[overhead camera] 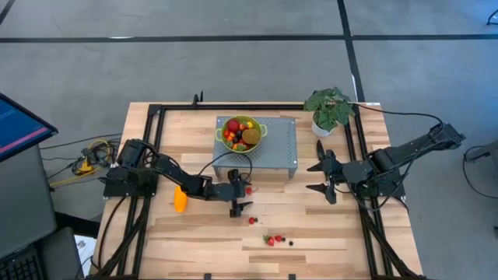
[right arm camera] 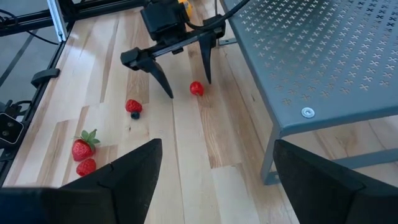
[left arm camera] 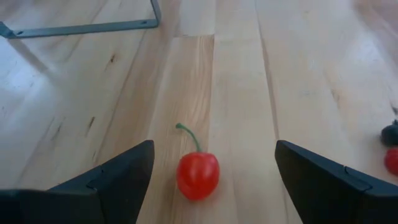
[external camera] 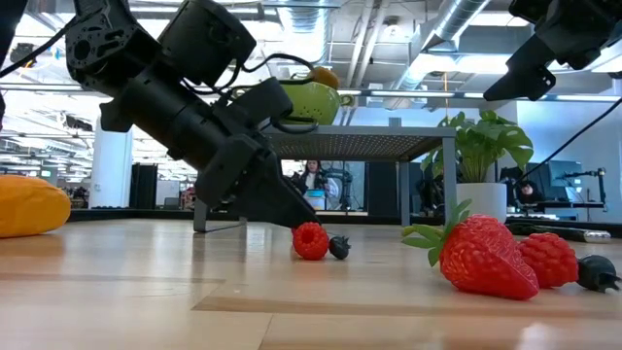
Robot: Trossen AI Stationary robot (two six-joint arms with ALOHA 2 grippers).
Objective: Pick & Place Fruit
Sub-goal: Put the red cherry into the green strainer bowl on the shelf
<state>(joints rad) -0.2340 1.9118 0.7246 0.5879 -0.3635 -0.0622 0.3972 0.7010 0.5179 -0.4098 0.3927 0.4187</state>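
cherry (left arm camera: 198,176): on bare wood just in front of the grey stand (overhead camera: 274,144); small, light, round, glossy, so likely to roll or squirt out
left gripper (right arm camera: 185,83): jaws spread, straddling it; best pinched across the body, not the stem
right gripper (overhead camera: 324,177): open, waiting by the plant (overhead camera: 330,109)

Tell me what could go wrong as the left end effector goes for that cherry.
The cherry is round and lies nearer one finger of the open left end effector, so an uneven close could roll it away. Its stem may snag. The grey rack stands close by, leaving little room to swing.
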